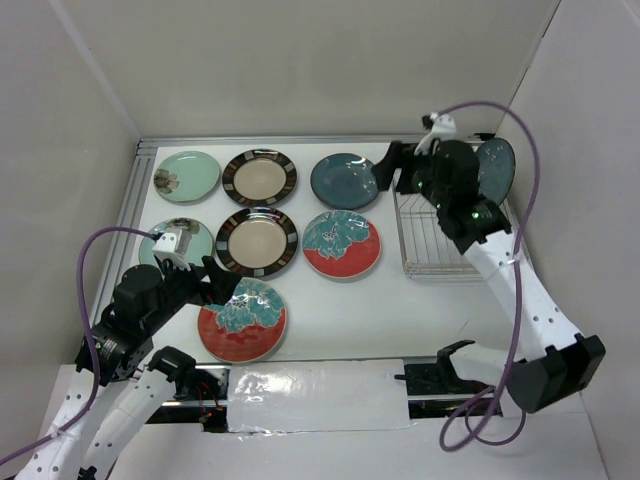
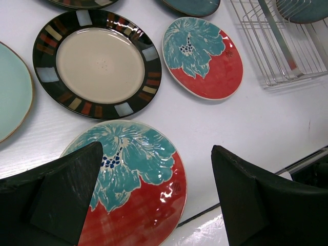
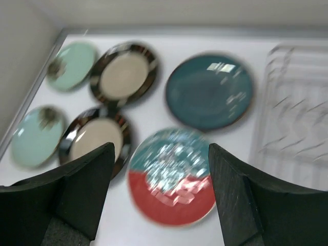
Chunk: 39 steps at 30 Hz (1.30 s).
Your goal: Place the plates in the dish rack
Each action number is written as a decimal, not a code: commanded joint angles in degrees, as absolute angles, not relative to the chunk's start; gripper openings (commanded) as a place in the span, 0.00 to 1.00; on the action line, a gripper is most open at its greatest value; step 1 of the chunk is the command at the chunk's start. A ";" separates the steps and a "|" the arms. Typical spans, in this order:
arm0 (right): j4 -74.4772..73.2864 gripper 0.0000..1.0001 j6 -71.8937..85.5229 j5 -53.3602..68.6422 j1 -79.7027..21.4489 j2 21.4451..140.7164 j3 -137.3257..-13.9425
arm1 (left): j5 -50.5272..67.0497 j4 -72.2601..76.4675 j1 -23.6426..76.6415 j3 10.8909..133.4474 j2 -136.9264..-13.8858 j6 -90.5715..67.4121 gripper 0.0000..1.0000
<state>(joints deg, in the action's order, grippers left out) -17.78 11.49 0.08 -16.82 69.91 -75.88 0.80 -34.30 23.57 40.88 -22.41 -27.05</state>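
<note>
Seven plates lie flat on the white table: two mint-green (image 1: 187,176) (image 1: 160,245), two cream with striped rims (image 1: 259,178) (image 1: 257,241), one dark teal (image 1: 344,181) and two red-and-teal (image 1: 341,244) (image 1: 242,320). A second dark teal plate (image 1: 495,170) stands on edge at the far right of the dish rack (image 1: 430,240). My left gripper (image 1: 222,285) is open and empty high above the near red-and-teal plate (image 2: 133,184). My right gripper (image 1: 388,170) is open and empty, in the air at the rack's far left corner. Its blurred view looks down on the other red-and-teal plate (image 3: 171,177).
White walls close in the table at the left, back and right. A metal rail (image 1: 135,185) runs along the left edge. A strip of shiny clear film (image 1: 320,395) covers the near edge between the arm bases. Purple cables loop from both arms.
</note>
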 commanded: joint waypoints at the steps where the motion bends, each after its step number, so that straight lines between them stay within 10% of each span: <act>1: -23.12 0.80 23.45 6.93 -22.48 66.37 -69.10 | 1.85 -31.64 23.91 41.13 -22.76 -26.02 1.00; 14: -0.75 0.81 45.42 11.77 -50.96 74.79 -47.67 | 1.85 -31.64 23.91 41.13 -23.29 -26.02 1.00; 33: 42.26 0.72 64.51 14.33 -60.21 103.34 -34.98 | 1.32 -31.64 23.91 41.13 -23.29 -26.02 1.00; 39: 44.91 0.56 65.92 14.33 -61.35 110.20 -36.12 | 1.32 -31.64 23.91 41.13 -22.76 -26.02 1.00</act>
